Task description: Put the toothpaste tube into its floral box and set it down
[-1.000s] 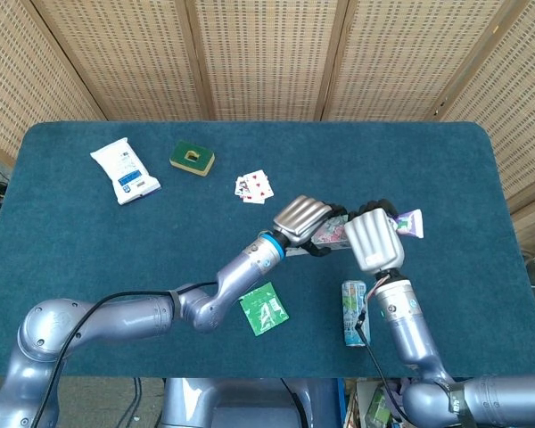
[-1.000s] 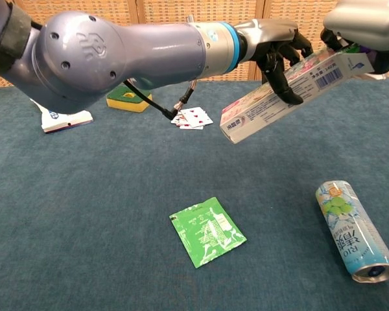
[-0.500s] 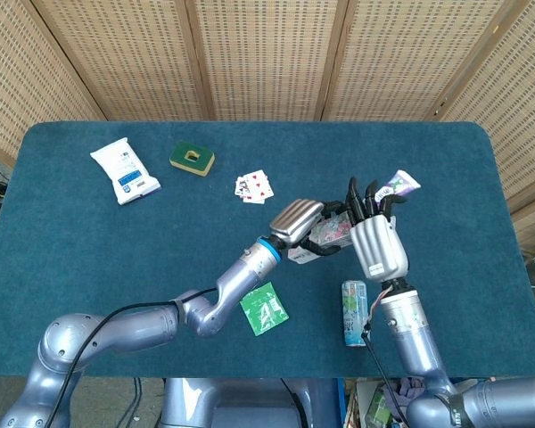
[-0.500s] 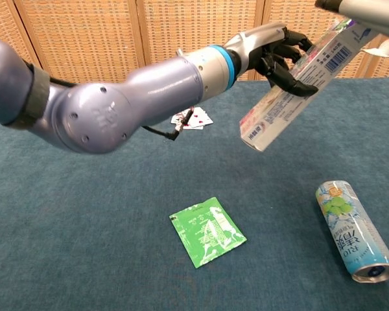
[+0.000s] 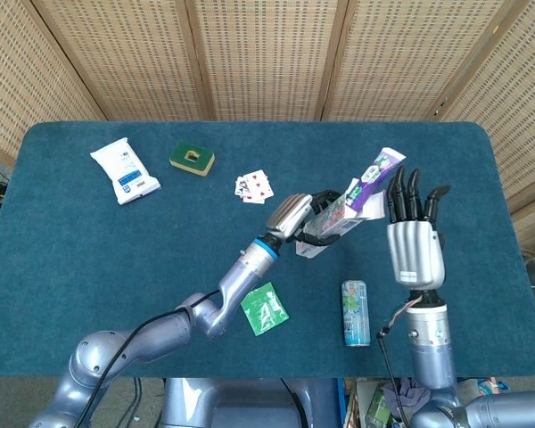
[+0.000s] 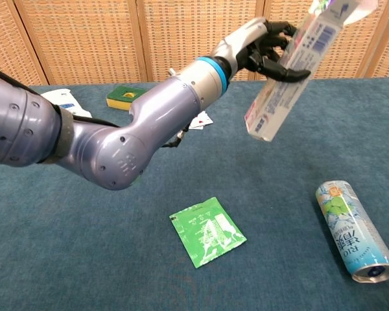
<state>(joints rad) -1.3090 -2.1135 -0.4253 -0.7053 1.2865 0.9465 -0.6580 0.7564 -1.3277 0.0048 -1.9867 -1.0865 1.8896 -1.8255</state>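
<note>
Using the drink can [image 5: 355, 312] as the reference: it lies on its side on the desk [image 5: 446, 178], and the green sachet [image 5: 264, 308] sits flat well to its left, with bare cloth between them. Above the can, the left robot hand [image 5: 294, 214] holds the floral box [image 5: 332, 219] tilted up off the desk, so that airspace is taken. The right robot hand [image 5: 415, 241] stands beside the box with fingers spread. Playing cards [image 5: 253, 185], sponge [image 5: 193, 159] and wipes pack [image 5: 124, 169] lie far up-left.
</note>
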